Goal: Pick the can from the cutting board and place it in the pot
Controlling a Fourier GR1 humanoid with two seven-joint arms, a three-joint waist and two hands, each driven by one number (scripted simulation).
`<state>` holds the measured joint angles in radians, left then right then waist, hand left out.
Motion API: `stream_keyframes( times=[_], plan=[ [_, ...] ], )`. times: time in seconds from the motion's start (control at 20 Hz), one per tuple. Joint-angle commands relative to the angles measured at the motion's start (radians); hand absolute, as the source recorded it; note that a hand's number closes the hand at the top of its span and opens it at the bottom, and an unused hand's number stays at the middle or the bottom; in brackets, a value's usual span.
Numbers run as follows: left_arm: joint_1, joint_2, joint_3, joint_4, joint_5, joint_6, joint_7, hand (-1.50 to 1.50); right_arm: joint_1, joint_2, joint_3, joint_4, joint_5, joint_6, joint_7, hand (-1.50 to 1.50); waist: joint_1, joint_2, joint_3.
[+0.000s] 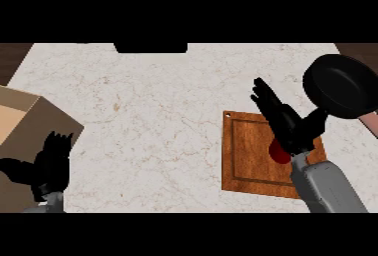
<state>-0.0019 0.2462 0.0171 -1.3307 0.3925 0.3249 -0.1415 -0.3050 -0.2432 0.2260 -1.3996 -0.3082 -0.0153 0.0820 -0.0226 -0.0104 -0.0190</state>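
The right hand (284, 120) hangs over the cutting board (251, 155), fingers straight and open; the can (278, 151) peeks out red on the board beneath its wrist, mostly hidden, so its long axis can't be told. Pot (341, 85) sits up-right. Left hand (46, 162) rests open, well apart

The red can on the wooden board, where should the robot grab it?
Probably round its side, coming down from above. Only a red sliver of the can shows on the cutting board, under the right hand, whose straight fingers already reach past it. Its pose is hidden.
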Motion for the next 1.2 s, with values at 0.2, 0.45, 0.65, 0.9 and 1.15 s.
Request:
stream_keyframes(
  times=[0.2,0.45,0.65,0.9,1.15],
  plan=[
    [-0.164,0.089,-0.049,-0.142,-0.083,-0.029,-0.002,0.0,-0.184,-0.236,-0.174,0.021,-0.282,0.487,-0.047,1.5,0.022,0.016,0.029],
    [-0.223,0.091,-0.094,-0.176,-0.078,-0.07,0.049,0.0,-0.174,-0.507,-0.211,0.161,0.039,0.563,-0.294,-1.5,0.03,0.036,0.028],
    [-0.213,0.085,-0.114,-0.195,-0.09,-0.066,0.057,0.0,-0.119,-0.57,-0.24,0.21,0.103,0.719,-0.639,-1.5,0.034,0.031,0.028],
    [-0.268,0.096,-0.107,-0.176,-0.091,-0.063,0.105,0.0,-0.162,-0.679,-0.2,0.3,0.315,0.73,-0.86,-1.5,0.052,0.03,0.024],
    [-0.257,0.103,-0.107,-0.224,-0.083,-0.06,0.149,0.0,-0.167,-0.778,-0.067,0.244,0.462,0.694,-0.886,-1.5,0.051,0.019,0.021]
  ],
)
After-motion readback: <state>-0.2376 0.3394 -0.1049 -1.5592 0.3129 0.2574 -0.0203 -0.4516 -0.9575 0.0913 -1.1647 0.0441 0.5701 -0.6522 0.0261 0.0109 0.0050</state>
